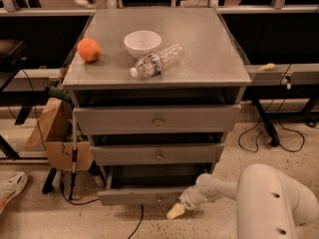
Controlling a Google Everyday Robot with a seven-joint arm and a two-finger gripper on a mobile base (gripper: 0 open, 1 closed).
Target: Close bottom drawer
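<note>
Camera view puts my claw (175,211) down near the floor, just off the right part of the bottom drawer (142,196) front. I cannot tell whether the claw is open or closed. The drawer stands pulled out, lowest of three under the bench (214,54).

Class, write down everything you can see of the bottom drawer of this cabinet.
The bottom drawer is the lowest of three, grey and metal-looking, with a slim front panel and a small round centre knob. It stands pulled out, its front forward of the middle drawer above. The gripper sits low at the right end of the drawer's front; whether it touches the panel is unclear.
</note>
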